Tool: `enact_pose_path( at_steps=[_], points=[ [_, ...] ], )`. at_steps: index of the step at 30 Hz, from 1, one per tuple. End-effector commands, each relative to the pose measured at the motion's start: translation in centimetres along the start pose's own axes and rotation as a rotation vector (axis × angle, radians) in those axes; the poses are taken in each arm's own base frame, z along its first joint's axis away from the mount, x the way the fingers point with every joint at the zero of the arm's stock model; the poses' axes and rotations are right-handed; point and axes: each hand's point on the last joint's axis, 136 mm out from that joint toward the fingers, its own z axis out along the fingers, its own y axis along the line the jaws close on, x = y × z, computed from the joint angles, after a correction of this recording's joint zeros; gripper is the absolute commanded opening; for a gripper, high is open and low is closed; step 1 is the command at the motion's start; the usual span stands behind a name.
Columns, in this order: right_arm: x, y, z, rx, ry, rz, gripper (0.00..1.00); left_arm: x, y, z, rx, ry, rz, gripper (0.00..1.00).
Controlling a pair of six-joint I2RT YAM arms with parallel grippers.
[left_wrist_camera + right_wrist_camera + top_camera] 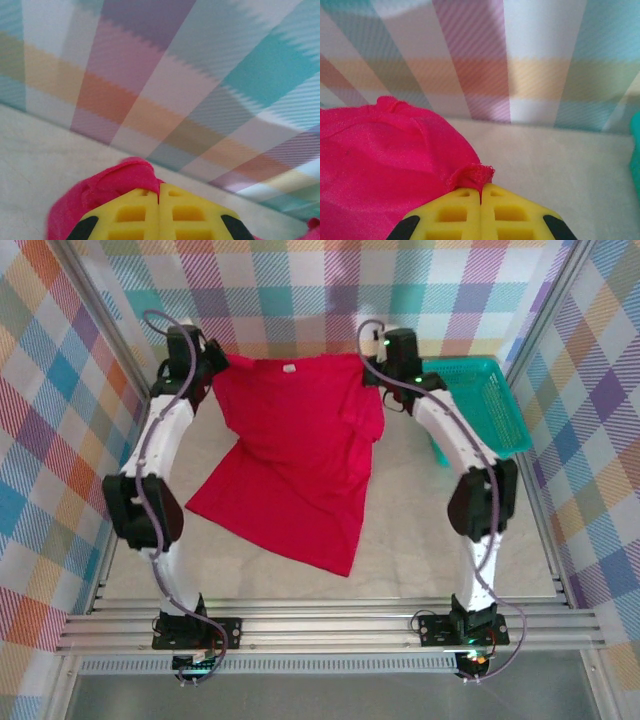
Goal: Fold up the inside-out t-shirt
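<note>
Plaid walls (330, 290) enclose a pale worktop (420, 540); from above, the red t-shirt (290, 460) spreads between the arms, with a teal basket (480, 400) at right. On the left wrist camera, the left hand (160, 186) is clamped on a bunch of shirt. On the right wrist camera, the right hand (481, 187) pinches a red hem fold.

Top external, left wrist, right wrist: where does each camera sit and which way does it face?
Top external: above and behind the arm bases, looking down on the table, the red t-shirt and a teal basket; both arms show.
Left wrist: on the left arm, facing the plaid back wall; left gripper shut on t-shirt cloth.
Right wrist: on the right arm, facing likewise; right gripper shut on a t-shirt edge.
Shared: t-shirt in all three.
</note>
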Motion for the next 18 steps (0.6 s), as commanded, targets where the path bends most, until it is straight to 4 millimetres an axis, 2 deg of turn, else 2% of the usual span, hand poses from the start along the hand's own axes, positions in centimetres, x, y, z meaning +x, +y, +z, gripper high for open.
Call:
enact_pose_path(
  at_steps=[1, 6, 10, 11, 12, 14, 16, 18],
  points=[
    [-7.7, 2.7, -8.8, -0.123, -0.219, -0.012, 0.00, -6.3, -2.0, -8.6, 0.025, -0.169, 0.023, 0.00],
    [-11.6, 5.9, -18.7, -0.244, -0.363, -0.048, 0.00, -12.5, -3.9, -20.6, 0.081, -0.383, 0.019, 0.00],
    [-13.9, 7.9, -27.2, -0.352, -0.487, -0.050, 0.00, -15.0, -5.3, -30.1, 0.147, -0.507, 0.034, 0.00],
    [-14.0, 8.0, -27.7, -0.360, -0.495, -0.048, 0.00, -15.3, -5.6, -31.5, 0.159, -0.530, 0.037, 0.00],
    [-14.4, 8.4, -30.3, -0.394, -0.529, -0.040, 0.00, -15.9, -5.8, -34.4, 0.178, -0.578, 0.037, 0.00],
    [-14.9, 8.9, -33.7, -0.447, -0.571, -0.031, 0.00, -16.6, -6.1, -38.5, 0.204, -0.638, 0.040, 0.00],
    [-15.0, 9.3, -36.1, -0.492, -0.594, -0.022, 0.00, -16.9, -6.5, -41.8, 0.235, -0.684, 0.042, 0.00],
    [-14.9, 9.7, -38.0, -0.530, -0.609, -0.013, 0.00, -17.0, -6.8, -44.0, 0.267, -0.712, 0.043, 0.00]
  ],
)
